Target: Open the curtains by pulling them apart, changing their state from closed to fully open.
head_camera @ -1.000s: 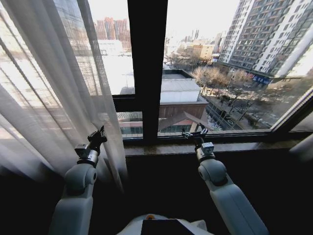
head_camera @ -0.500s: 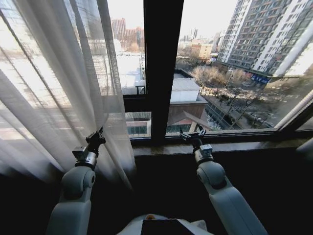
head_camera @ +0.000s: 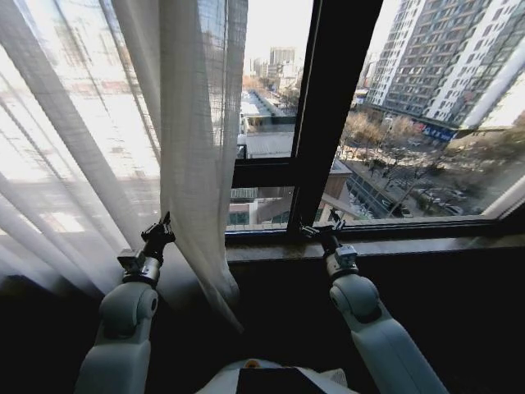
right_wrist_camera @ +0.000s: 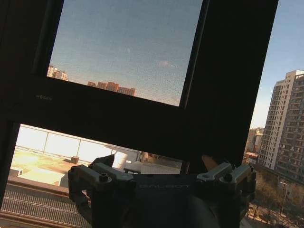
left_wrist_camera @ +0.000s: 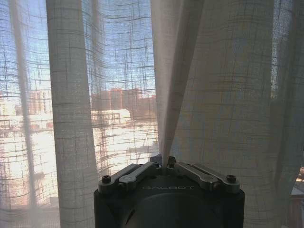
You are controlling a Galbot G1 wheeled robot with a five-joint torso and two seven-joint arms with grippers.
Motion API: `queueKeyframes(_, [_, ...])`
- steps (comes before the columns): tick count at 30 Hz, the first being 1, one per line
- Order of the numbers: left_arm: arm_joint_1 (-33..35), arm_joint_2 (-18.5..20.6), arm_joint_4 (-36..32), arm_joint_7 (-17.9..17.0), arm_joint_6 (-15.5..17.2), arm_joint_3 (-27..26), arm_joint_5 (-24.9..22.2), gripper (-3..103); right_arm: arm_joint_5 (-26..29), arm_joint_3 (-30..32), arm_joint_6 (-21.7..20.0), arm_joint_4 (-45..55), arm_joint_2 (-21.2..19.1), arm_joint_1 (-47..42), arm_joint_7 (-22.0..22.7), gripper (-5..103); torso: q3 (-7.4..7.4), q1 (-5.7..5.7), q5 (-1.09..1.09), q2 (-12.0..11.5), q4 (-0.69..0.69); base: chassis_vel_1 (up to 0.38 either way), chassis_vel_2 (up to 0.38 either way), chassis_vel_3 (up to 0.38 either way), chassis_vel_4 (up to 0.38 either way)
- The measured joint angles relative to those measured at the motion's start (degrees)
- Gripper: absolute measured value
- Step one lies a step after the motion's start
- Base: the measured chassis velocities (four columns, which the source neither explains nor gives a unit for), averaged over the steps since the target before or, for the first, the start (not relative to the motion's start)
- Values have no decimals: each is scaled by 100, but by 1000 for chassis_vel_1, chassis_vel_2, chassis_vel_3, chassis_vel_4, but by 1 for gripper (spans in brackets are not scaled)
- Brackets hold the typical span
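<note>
A sheer white-cream curtain with long pleats covers the left part of the window, and its free edge hangs left of the dark upright window bar. My left gripper is raised into the fabric near this edge. In the left wrist view the left gripper is shut on a fold of the curtain, and the pleats run down into the closed fingers. My right gripper is held up by the sill under the bar. In the right wrist view the right gripper is open and holds nothing.
A dark stone sill runs along below the glass, with a dark wall beneath it. Bare panes to the right of the bar show buildings and streets outside. The right wrist view faces the dark window frame.
The whole picture has shifted, with the window bar sliding right, so the camera moved left. The curtain's free edge now hangs farther left of the bar, still in my left gripper.
</note>
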Motion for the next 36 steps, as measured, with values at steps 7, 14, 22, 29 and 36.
queueKeyframes(7, [27, 27, 3, 16, -32, -39, -6, 0, -29, -65, 8, -59, 43, 25, 0, 100, 0, 1, -1, 0, -1, 349, 368, -365, -365])
queueKeyframes(14, [55, 18, 21, 25, -56, -36, -7, 0, -34, -87, 13, -116, 46, 62, 0, 100, 0, 1, 1, 0, -2, 342, 348, -355, -343])
queueKeyframes(22, [94, 15, 62, 35, -125, -102, -11, 0, -74, -214, 13, -197, 80, 108, 0, 100, 0, 1, 1, 0, 0, 356, 352, -340, -344])
queueKeyframes(29, [123, 11, 76, 36, -167, -143, -21, 0, -91, -263, 20, -252, 108, 145, -5, 100, 0, 1, 0, 0, -1, 353, 365, -356, -365])
queueKeyframes(36, [132, 13, 132, 35, -191, -161, -54, 0, -184, -352, 125, -365, 187, 130, -64, 100, -1, 1, -3, 0, 0, 296, 286, -285, -289])
